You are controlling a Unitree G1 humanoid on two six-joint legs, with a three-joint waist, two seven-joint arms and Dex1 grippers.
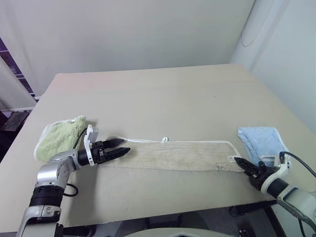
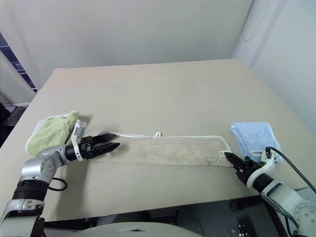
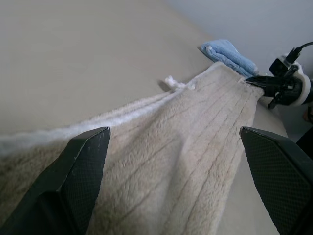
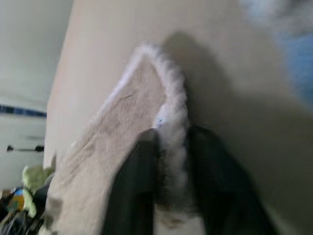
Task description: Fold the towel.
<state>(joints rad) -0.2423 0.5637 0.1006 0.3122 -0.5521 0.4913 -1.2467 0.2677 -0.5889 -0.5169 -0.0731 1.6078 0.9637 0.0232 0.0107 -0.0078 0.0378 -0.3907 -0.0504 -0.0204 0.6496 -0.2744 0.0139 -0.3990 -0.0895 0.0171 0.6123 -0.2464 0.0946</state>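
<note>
A wide beige table (image 1: pixel 163 94) takes up most of the head view, under a plain white wall (image 1: pixel 123 29) at twelve o'clock. A second pale wall (image 1: pixel 286 59) closes in at about two o'clock, with a thin looped cord (image 1: pixel 249 29) hanging in the corner. At nine o'clock, past the table's left edge, there is a purple-and-white strip of the room (image 1: pixel 10 64) and dark floor below it.

The towel (image 1: pixel 173 154), tan terry with white corded edging, lies folded into a long narrow band across the near part of the table, running from eight o'clock to four o'clock. A small white loop (image 1: pixel 165 139) sticks out from its far long edge near the middle.

The left gripper (image 1: pixel 118 146) hovers at the towel's left end at eight o'clock, its fingers spread wide apart over the cloth and holding nothing. The right gripper (image 1: pixel 238 160) is at four o'clock, at the towel's right end; in the right wrist view its dark fingers (image 4: pixel 132 196) are clenched on the towel's white corded edge, pinching that corner.

A light green folded towel (image 1: pixel 59 138) rests just outside the left gripper, near the table's left edge at nine o'clock. A light blue folded towel (image 1: pixel 259 143) lies near the right edge at three o'clock, just beyond the towel's right end.

The far half of the table is bare from ten o'clock around to two o'clock. The near edge runs close below the towel, from seven to five o'clock.
</note>
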